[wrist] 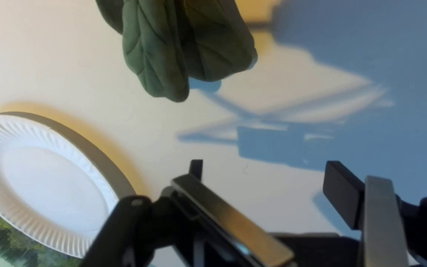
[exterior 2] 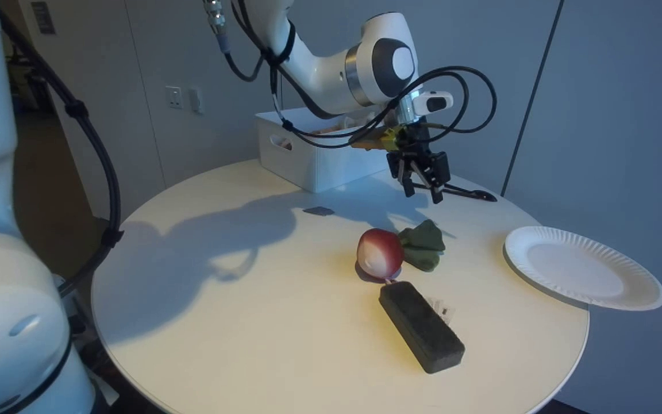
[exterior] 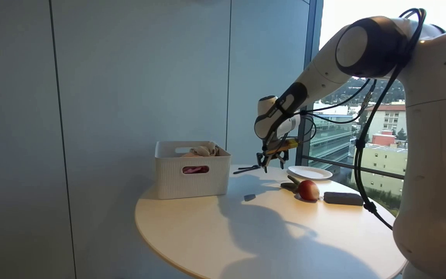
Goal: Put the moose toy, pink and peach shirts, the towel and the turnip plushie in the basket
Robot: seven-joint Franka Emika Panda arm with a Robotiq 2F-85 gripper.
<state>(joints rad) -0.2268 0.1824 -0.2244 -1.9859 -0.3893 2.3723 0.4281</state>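
Observation:
The turnip plushie (exterior: 308, 190) lies on the table, red and white with green leaves. It also shows in an exterior view (exterior 2: 380, 253), and its leaves (wrist: 184, 48) are at the top of the wrist view. The white basket (exterior: 192, 182) stands at the table's edge; an exterior view (exterior 2: 288, 164) shows it behind the arm. Beige-peach cloth (exterior: 206, 150) rises above its rim, and pink cloth (exterior: 196, 169) shows through its handle hole. I cannot tell shirts from towel there. No moose toy is visible. My gripper (exterior: 273, 168) is open and empty above the table, beyond the leaves, also in the wrist view (wrist: 265, 181).
A white paper plate (exterior 2: 572, 270) overhangs the table edge. A dark grey block (exterior 2: 422, 328) lies beside the turnip. Dark utensils (exterior: 247, 169) lie near the basket. A small flat grey piece (exterior 2: 318, 211) lies between basket and turnip. A window is behind the table.

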